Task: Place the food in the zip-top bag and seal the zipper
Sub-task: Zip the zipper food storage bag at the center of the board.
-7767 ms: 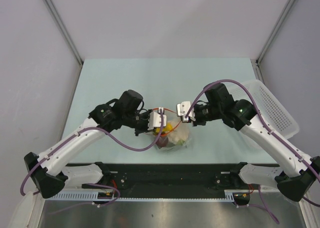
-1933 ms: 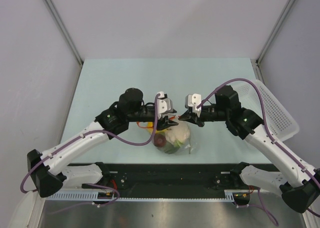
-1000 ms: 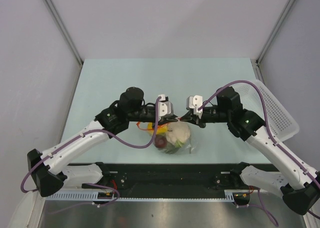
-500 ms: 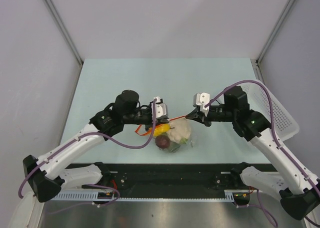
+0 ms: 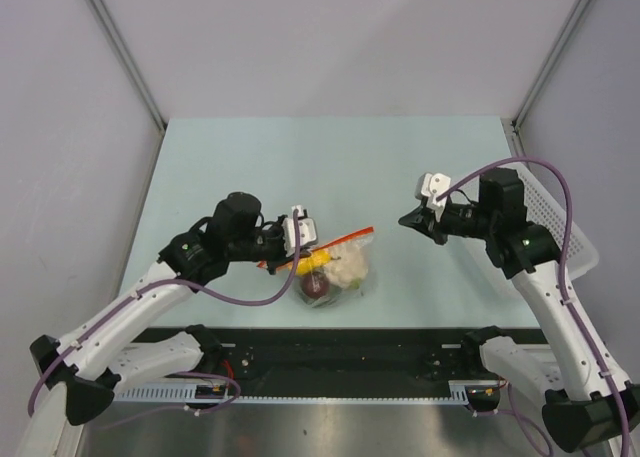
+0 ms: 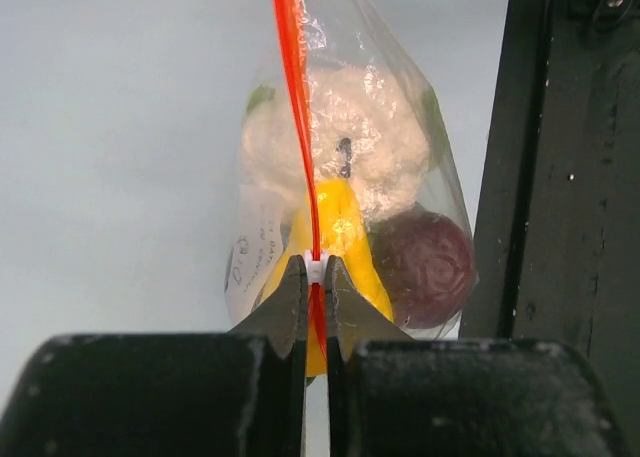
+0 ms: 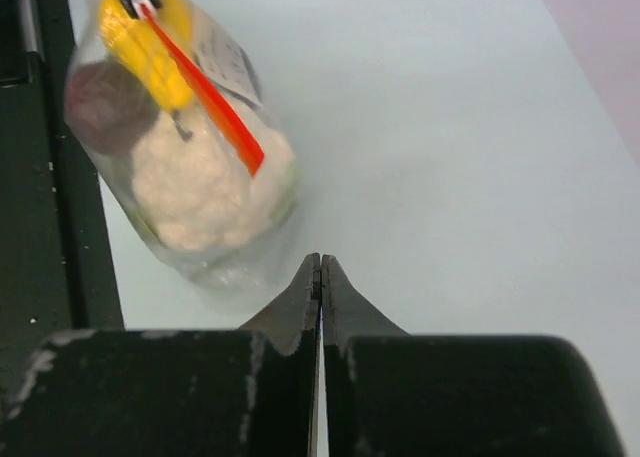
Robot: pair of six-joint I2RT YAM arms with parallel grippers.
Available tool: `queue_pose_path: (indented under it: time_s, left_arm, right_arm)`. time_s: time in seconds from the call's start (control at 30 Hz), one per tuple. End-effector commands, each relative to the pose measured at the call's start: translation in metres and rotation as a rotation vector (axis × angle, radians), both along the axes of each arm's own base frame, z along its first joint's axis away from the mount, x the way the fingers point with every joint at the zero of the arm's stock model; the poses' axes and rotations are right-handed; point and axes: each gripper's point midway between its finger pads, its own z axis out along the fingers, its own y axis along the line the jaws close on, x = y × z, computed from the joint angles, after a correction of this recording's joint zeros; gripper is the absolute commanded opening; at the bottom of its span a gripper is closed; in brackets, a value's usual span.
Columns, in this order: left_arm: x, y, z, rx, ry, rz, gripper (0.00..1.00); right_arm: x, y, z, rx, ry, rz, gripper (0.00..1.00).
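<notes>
The clear zip-top bag is held up by my left gripper near the table's front edge, with food inside: a pale cream piece, a yellow piece and a dark red round piece. Its orange-red zipper runs straight along the mouth. My left gripper is shut on the zipper's near end, at a small white slider. The strip's other end hangs free. My right gripper is shut with nothing in it, apart from the bag and to its right.
A white perforated basket sits at the table's right edge, under my right arm. The black mounting rail runs along the near edge, just in front of the bag.
My right gripper has left the bag's right end and pulled back to the right. My left arm has drawn back to the left, still holding the zipper, and the bag shifted slightly.
</notes>
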Motion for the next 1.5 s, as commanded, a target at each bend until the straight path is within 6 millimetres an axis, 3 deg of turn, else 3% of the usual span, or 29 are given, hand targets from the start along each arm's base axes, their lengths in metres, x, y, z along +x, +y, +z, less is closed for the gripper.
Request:
queue_pose_path:
  time_s: [0.0, 0.1, 0.2, 0.27, 0.33, 0.37, 0.4, 0.57, 0.63, 0.8, 1.0, 1.2, 1.3, 1.33, 1.37, 1.43, 1.47]
  left_arm:
    - [-0.001, 0.024, -0.005, 0.049, -0.022, 0.048, 0.03]
    - [-0.001, 0.033, -0.008, 0.063, -0.028, 0.069, 0.03]
    - [-0.003, 0.030, -0.005, 0.044, -0.030, 0.053, 0.02]
    - [-0.004, 0.023, 0.001, 0.019, -0.027, 0.028, 0.01]
    - [-0.002, 0.014, 0.008, 0.006, -0.026, 0.003, 0.00]
    - [-0.001, 0.009, 0.013, -0.010, -0.029, -0.002, 0.00]
    - [-0.002, 0.002, 0.022, -0.031, -0.034, -0.028, 0.00]
    - [-0.008, -0.023, 0.027, -0.050, -0.043, -0.146, 0.00]
    - [-0.010, -0.030, 0.028, -0.051, -0.043, -0.173, 0.00]
    - [-0.012, -0.040, 0.033, -0.067, -0.025, -0.185, 0.00]
    - [-0.015, -0.044, 0.035, -0.080, 0.004, -0.172, 0.00]
    - [-0.020, -0.046, 0.039, -0.098, -0.004, -0.177, 0.00]
    - [-0.020, -0.045, 0.042, -0.104, -0.006, -0.176, 0.01]
    - [-0.020, -0.044, 0.043, -0.105, -0.005, -0.168, 0.01]
    - [-0.019, -0.043, 0.043, -0.105, 0.001, -0.151, 0.06]
    - [-0.017, -0.038, 0.050, -0.118, 0.002, -0.116, 0.15]
    - [-0.016, -0.035, 0.053, -0.130, 0.027, -0.079, 0.26]
  right_arm:
    - [-0.002, -0.014, 0.002, -0.015, -0.044, -0.016, 0.00]
    - [-0.001, -0.020, -0.001, -0.015, -0.034, -0.031, 0.00]
    - [-0.002, -0.017, 0.005, 0.021, -0.024, -0.022, 0.04]
    - [-0.008, -0.006, 0.011, 0.052, -0.010, 0.011, 0.30]
    - [-0.006, 0.004, 0.022, 0.075, -0.046, 0.019, 0.64]
    - [-0.015, 0.018, 0.026, 0.078, -0.069, 0.067, 0.70]
    - [-0.010, 0.023, 0.031, 0.076, -0.107, 0.055, 0.76]
    - [-0.025, 0.064, 0.034, 0.054, -0.185, 0.171, 0.82]
    - [-0.024, 0.072, 0.030, 0.037, -0.205, 0.193, 0.82]
    - [-0.040, 0.098, 0.008, -0.014, -0.174, 0.293, 0.77]
    - [-0.054, 0.112, -0.016, -0.073, -0.114, 0.347, 0.68]
    - [-0.045, 0.120, -0.036, -0.138, -0.112, 0.330, 0.51]
    - [-0.039, 0.121, -0.047, -0.177, -0.108, 0.318, 0.31]
    - [-0.037, 0.120, -0.050, -0.190, -0.113, 0.312, 0.11]
    - [-0.036, 0.120, -0.051, -0.196, -0.116, 0.310, 0.00]
    - [-0.037, 0.119, -0.049, -0.194, -0.120, 0.307, 0.00]
    - [-0.038, 0.118, -0.045, -0.185, -0.127, 0.304, 0.00]
